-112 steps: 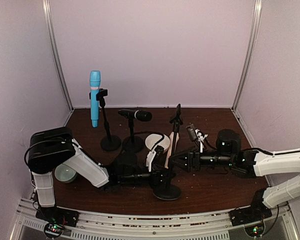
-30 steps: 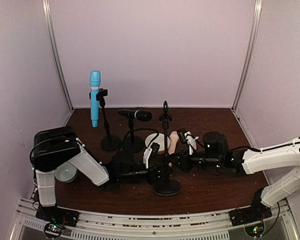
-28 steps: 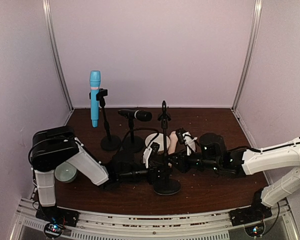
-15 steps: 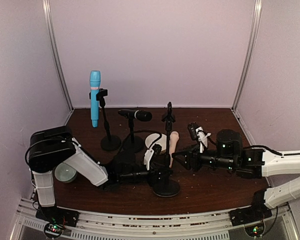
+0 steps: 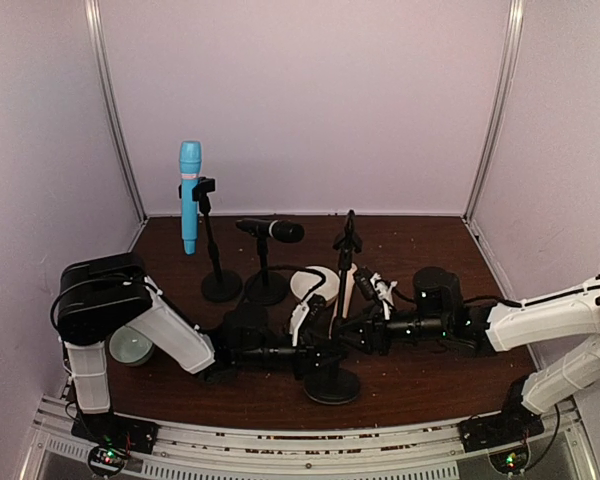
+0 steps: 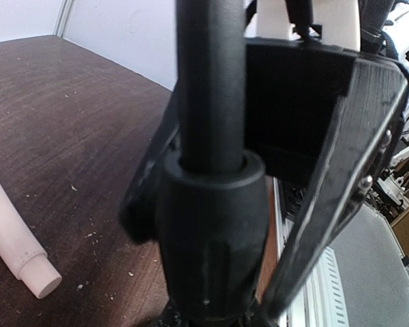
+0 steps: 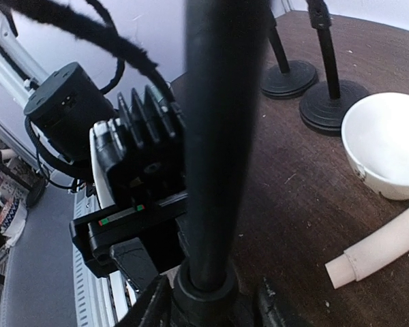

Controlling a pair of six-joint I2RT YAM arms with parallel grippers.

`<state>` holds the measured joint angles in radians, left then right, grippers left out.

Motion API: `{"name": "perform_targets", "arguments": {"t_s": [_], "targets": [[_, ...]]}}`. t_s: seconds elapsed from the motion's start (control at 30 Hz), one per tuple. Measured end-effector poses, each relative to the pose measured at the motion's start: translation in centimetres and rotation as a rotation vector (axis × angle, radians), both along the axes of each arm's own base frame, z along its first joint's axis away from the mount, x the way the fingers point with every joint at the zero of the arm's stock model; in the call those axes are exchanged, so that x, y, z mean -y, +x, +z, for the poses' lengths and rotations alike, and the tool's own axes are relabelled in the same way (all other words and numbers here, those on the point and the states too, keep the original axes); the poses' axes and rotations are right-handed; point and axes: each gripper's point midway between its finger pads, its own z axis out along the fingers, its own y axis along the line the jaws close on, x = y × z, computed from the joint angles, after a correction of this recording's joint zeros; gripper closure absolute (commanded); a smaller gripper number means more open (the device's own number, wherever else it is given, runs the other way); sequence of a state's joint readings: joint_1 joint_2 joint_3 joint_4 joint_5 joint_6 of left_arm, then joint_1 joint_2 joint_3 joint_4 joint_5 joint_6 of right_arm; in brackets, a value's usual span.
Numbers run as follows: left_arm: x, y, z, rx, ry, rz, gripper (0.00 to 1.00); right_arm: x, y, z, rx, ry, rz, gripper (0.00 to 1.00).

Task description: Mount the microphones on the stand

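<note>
The light blue microphone (image 5: 189, 196) stands upright in the clip of the tall back stand. A short stand beside it carries the black microphone (image 5: 272, 230), lying level. The cream-pink microphone (image 5: 351, 286) (image 6: 17, 240) (image 7: 377, 249) lies on the table behind the front stand (image 5: 340, 300). My left gripper (image 5: 318, 352) (image 6: 215, 225) is shut on that stand's lower collar. From the right, my right gripper (image 5: 348, 337) (image 7: 211, 306) straddles the same collar, one finger against it and a sliver of gap at the other. The stand's top clip holds nothing.
A white bowl (image 5: 315, 283) (image 7: 388, 143) sits just behind the front stand, next to the cream-pink microphone. A small grey-green bowl (image 5: 130, 348) rests by the left arm's base. The round bases (image 7: 290, 76) of the two back stands lie further back.
My right gripper let go and drew back to the right, then returned to the stand, its jaws narrowing round the collar. The pole's top swayed slightly right. The left gripper kept its hold.
</note>
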<state>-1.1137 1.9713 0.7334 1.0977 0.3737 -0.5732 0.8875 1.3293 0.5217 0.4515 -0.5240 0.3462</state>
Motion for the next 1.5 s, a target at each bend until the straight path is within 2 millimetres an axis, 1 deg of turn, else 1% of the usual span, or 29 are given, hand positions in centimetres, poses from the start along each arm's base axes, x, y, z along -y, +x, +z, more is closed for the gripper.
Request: {"name": "perform_targets", "arguments": {"t_s": [0.1, 0.17, 0.23, 0.27, 0.3, 0.33, 0.4, 0.5, 0.53, 0.57, 0.63, 0.73, 0.8, 0.9, 0.97, 1.07, 1.1, 1.17, 1.3, 1.37, 1.5], "targets": [[0.0, -0.1, 0.0, -0.001, -0.001, -0.007, 1.0, -0.6, -0.1, -0.2, -0.002, 0.02, 0.03, 0.72], [0.0, -0.2, 0.0, -0.001, -0.001, -0.011, 1.0, -0.9, -0.2, -0.2, -0.003, 0.034, 0.038, 0.85], [0.0, -0.1, 0.1, 0.003, -0.004, -0.009, 1.0, -1.0, -0.1, -0.1, -0.015, 0.045, 0.037, 0.96], [0.0, -0.1, 0.1, 0.001, -0.005, -0.006, 1.0, -1.0, 0.0, 0.0, -0.015, 0.048, 0.027, 0.97], [0.0, 0.0, 0.1, 0.003, -0.005, -0.001, 1.0, -0.9, 0.2, 0.0, -0.016, 0.047, 0.017, 0.95], [0.0, 0.3, 0.0, 0.002, 0.002, 0.02, 1.0, -1.0, 0.3, -0.1, -0.025, 0.044, -0.003, 0.91], [-0.1, 0.7, -0.6, -0.002, 0.024, 0.043, 1.0, -1.0, 0.6, -0.8, -0.041, 0.005, -0.085, 0.89], [-0.3, 1.2, -0.6, 0.013, 0.044, 0.094, 1.0, -1.4, 0.8, -0.8, -0.035, -0.064, -0.235, 0.96], [-0.4, 1.3, -0.6, 0.02, 0.056, 0.105, 1.0, -1.4, 0.8, -0.8, -0.031, -0.093, -0.298, 0.95], [-0.4, 1.3, -0.6, 0.031, 0.064, 0.112, 1.0, -1.4, 0.7, -0.8, -0.029, -0.114, -0.34, 0.88], [-0.3, 1.2, -0.7, 0.048, 0.071, 0.119, 1.0, -1.2, 0.4, -0.8, -0.017, -0.166, -0.421, 0.71], [-0.2, 1.0, -0.5, 0.061, 0.073, 0.125, 1.0, -1.0, 0.3, -0.7, -0.013, -0.206, -0.467, 0.5], [-0.3, 1.2, -0.7, 0.062, 0.085, 0.138, 1.0, -1.2, 0.3, -0.1, 0.0, -0.209, -0.453, 0.43], [-0.5, 1.3, -0.7, 0.072, 0.089, 0.143, 1.0, -1.0, 0.0, 1.1, 0.008, -0.196, -0.395, 0.4], [-0.5, 1.2, -0.7, 0.08, 0.089, 0.136, 1.0, -0.6, -0.2, 2.6, 0.029, -0.157, -0.348, 0.41], [-0.6, 0.7, -0.7, 0.094, 0.088, 0.109, 1.0, 1.0, -0.5, 4.2, 0.07, -0.08, -0.286, 0.45], [-0.8, 0.5, -0.8, 0.097, 0.087, 0.098, 1.0, 1.6, -0.6, 4.3, 0.083, -0.059, -0.262, 0.45], [-0.9, -0.1, -0.7, 0.103, 0.074, 0.065, 1.0, 2.7, -0.8, 3.9, 0.109, -0.026, -0.215, 0.45], [-0.8, -1.4, -0.3, 0.101, 0.05, -0.014, 1.0, 4.4, -1.5, 1.4, 0.143, -0.018, -0.119, 0.44], [-0.7, -2.0, -0.1, 0.1, 0.039, -0.048, 1.0, 4.3, -2.0, 0.9, 0.147, -0.008, -0.064, 0.43], [-0.7, -2.6, -0.1, 0.095, 0.034, -0.085, 1.0, 3.0, -2.6, 0.9, 0.155, 0.033, 0.024, 0.44]]}}
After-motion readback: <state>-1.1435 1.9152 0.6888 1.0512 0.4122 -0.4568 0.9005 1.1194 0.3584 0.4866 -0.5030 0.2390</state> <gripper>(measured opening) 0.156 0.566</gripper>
